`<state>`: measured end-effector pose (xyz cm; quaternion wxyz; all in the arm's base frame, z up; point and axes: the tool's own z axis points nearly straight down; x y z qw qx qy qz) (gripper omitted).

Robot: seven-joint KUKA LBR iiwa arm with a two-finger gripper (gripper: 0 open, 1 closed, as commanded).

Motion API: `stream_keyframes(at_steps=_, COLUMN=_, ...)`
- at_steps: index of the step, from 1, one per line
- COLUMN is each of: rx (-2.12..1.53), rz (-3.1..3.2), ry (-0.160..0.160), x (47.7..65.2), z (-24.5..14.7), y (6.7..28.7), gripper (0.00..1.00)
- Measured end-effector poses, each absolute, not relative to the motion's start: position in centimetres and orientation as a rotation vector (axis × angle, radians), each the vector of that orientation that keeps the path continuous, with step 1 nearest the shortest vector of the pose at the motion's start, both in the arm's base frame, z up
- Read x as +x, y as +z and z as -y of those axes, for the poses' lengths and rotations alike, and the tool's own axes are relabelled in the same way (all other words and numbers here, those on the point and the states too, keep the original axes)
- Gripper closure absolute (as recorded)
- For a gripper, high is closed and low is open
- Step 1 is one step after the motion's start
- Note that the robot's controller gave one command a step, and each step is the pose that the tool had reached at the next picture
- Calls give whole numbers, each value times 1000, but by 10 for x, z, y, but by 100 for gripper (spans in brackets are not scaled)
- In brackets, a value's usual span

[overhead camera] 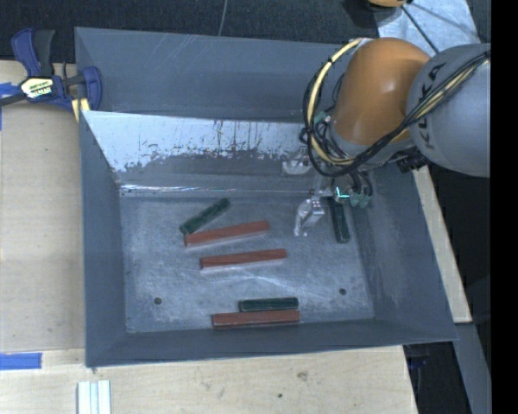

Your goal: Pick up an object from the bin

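Observation:
My gripper [307, 217] hangs low over the right rear part of the bin floor, under the orange-covered wrist. A short dark green bar [339, 223] sits lengthwise just to its right, close beside it; I cannot see whether they touch. To the gripper's left, a reddish-brown bar [226, 233] lies flat, with another dark green bar [205, 216] slanted along its upper left end. A second reddish-brown bar [243, 259] lies parallel below them.
Near the front wall lie a dark green bar [268, 304] and, right under it, a reddish-brown bar [255, 318]. The bin's sloped walls rise close behind and to the right of the gripper. The floor's left side is bare.

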<state>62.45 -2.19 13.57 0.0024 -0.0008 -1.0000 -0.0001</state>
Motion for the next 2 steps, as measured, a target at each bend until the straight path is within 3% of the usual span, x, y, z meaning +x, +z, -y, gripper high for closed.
stream_keyframes(at_steps=1, rx=-2, rz=3145, ry=0, x=627, z=22, y=140, gripper=0)
stream_keyframes(at_steps=2, rx=30, rz=3137, ry=6, x=572, z=-20, y=82, gripper=100)
